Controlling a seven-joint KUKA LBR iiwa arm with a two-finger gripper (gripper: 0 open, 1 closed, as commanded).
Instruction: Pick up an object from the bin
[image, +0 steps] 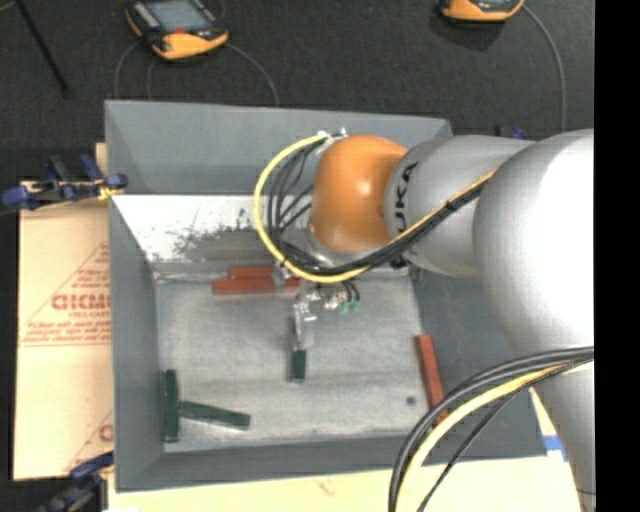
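My gripper (302, 322) hangs below the arm's orange cover, over the middle of the bin floor. Right at its lower end lies a small dark green block (297, 367), standing on end in the view; whether the gripper touches it I cannot tell. Just behind and to the left of the gripper, a red-brown bar (250, 283) lies along the foot of the bin's back wall, its right end hidden under the arm.
A second red-brown bar (429, 366) lies against the right wall. Two dark green bars sit in the front left corner, one upright in the view (170, 404), one slanting (216, 415). The arm covers the bin's back right.
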